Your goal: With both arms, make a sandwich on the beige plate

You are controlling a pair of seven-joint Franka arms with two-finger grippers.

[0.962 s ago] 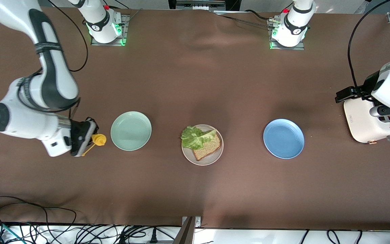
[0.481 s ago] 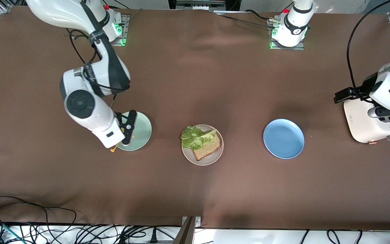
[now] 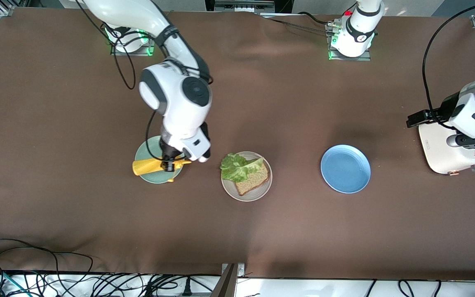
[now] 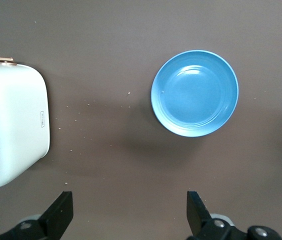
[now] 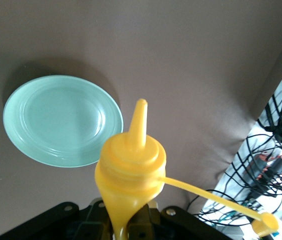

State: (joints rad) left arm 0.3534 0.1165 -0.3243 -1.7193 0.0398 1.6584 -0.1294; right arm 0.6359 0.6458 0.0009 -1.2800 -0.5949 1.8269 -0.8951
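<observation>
Right gripper (image 3: 170, 161) up over the mint plate (image 3: 149, 175), clamped on a yellow bottle (image 3: 149, 166). Bottle lies roughly level in the front view, nozzle end toward the beige plate (image 3: 246, 195). Right wrist view: bottle (image 5: 129, 175) seen end-on from the grip, nozzle bare, its cap (image 5: 264, 221) hanging loose on a thin yellow strap; mint plate (image 5: 61, 120) below, nothing on it.

Beige plate mid-table, between the mint plate and the blue plate (image 3: 345, 168), the three in a row. On it one bread slice (image 3: 255, 180), brown with a darker crust, and a lettuce leaf (image 3: 237, 166) lying on the slice, spilling past the rim toward the right arm's end. No second slice on top; sandwich unfinished.

Left gripper (image 4: 130, 216) fingers spread wide, nothing between them. Left arm waits up at its end of the table, over the white toaster (image 3: 443, 150). Left wrist view looks straight down: toaster (image 4: 13, 130) at one edge, blue plate (image 4: 195, 93) bare, brown cloth between them, a few crumbs on the cloth near the toaster.

Brown cloth (image 3: 237, 239) covers the whole table; cables (image 3: 56, 280) along the edge nearest the front camera
</observation>
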